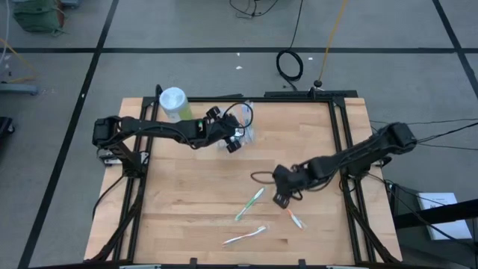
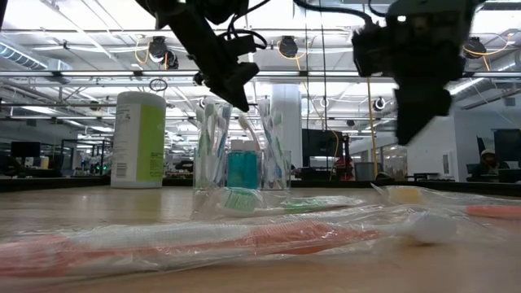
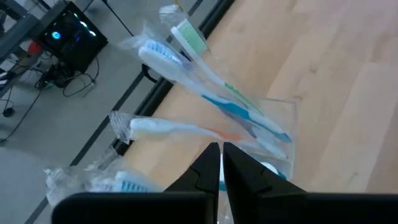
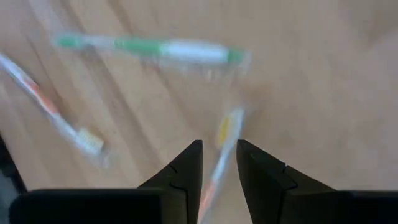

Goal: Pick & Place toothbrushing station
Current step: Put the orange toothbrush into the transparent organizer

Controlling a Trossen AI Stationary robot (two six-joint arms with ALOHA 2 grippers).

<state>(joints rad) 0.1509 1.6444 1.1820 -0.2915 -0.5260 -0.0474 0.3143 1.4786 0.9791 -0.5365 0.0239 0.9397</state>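
Toward the back of the light wooden bench (image 1: 194,194), left of centre, stands the small clear plastic holder (image 2: 241,146) with wrapped toothbrushes (image 3: 186,46) standing in it and a teal bottle beside it. Just left of it stands a green canister with a white lid (image 1: 173,104). The left gripper (image 1: 236,142) hangs directly over the holder, and its fingers (image 3: 208,165) are pressed almost together, with only a thin slit between the tips; from the wrist view they sit beside the clear rim and a wrapped white-and-orange brush (image 3: 174,129), but whether they pinch anything I cannot tell.

The right gripper (image 1: 282,199) hovers low over the front right part of the bench, its fingers (image 4: 186,171) a small way apart and holding nothing. A wrapped orange toothbrush (image 4: 221,155) lies on the wood in line with the gap between them. A wrapped green-and-white toothbrush (image 1: 251,204) lies just left of that gripper, and another wrapped brush with orange on its handle (image 1: 245,237) lies nearer the front edge, well apart from the holder.
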